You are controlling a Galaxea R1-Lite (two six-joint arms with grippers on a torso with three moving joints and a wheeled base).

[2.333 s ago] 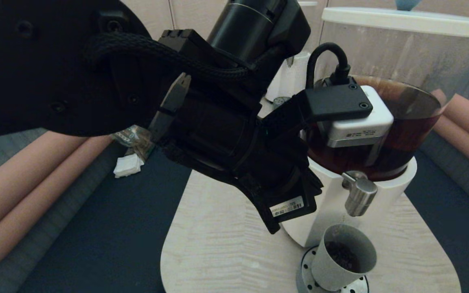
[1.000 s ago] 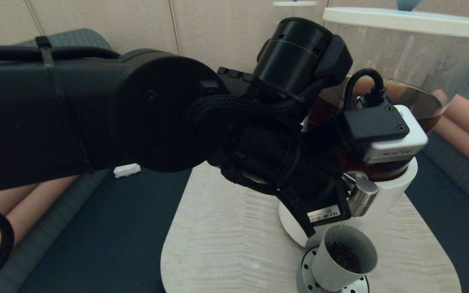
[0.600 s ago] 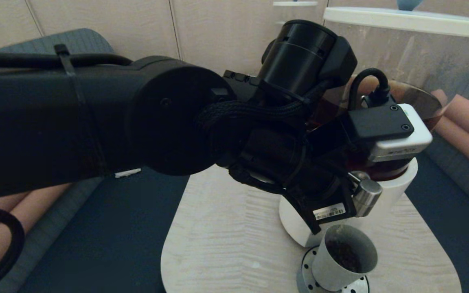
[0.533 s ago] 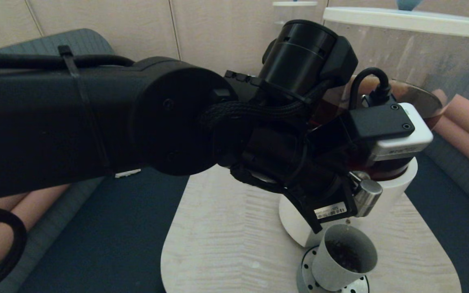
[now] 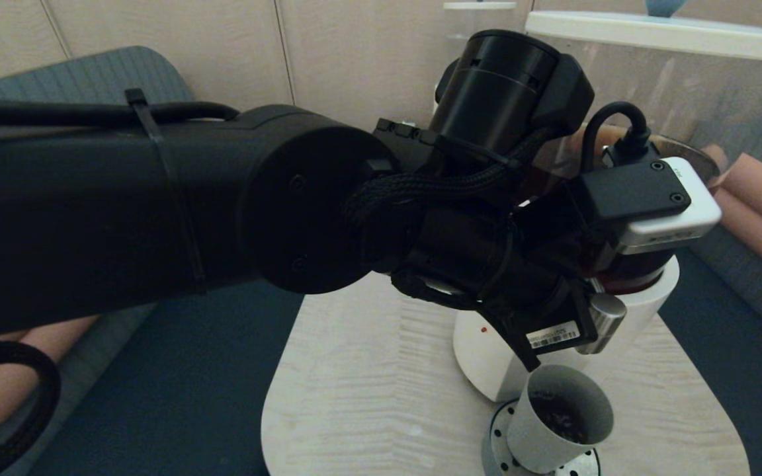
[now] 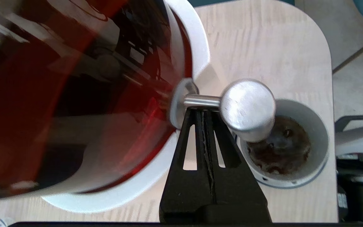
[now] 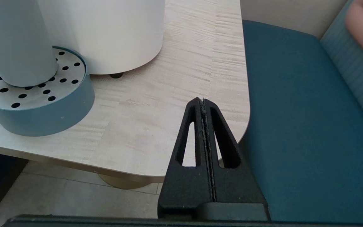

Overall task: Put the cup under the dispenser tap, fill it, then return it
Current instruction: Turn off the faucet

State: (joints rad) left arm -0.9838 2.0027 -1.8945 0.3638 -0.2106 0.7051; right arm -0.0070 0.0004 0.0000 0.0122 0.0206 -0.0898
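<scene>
The grey cup [image 5: 556, 423] stands on a round perforated drip tray [image 5: 497, 444] right under the steel dispenser tap [image 5: 604, 320]. Dark liquid shows inside the cup [image 6: 295, 148]. My left gripper [image 6: 202, 110] is shut, and its tips touch the thin stem behind the tap's round head [image 6: 247, 108], with the dark brown tank [image 6: 58, 94] beside it. The left arm fills much of the head view and hides the fingers there. My right gripper [image 7: 203, 100] is shut and empty, low over the table's edge, with the cup [image 7: 11, 41] off to its side.
The dispenser's white base [image 5: 480, 357] stands on the pale wooden table [image 5: 368, 396]. A dark blue seat [image 5: 182, 383] surrounds the table, with pink cushion rolls [image 5: 758, 198] behind. A floor strip shows below the table edge [image 7: 74, 192].
My left arm has swung right, bringing its shut gripper from beside the white base up against the tap. The cup has stayed on the tray.
</scene>
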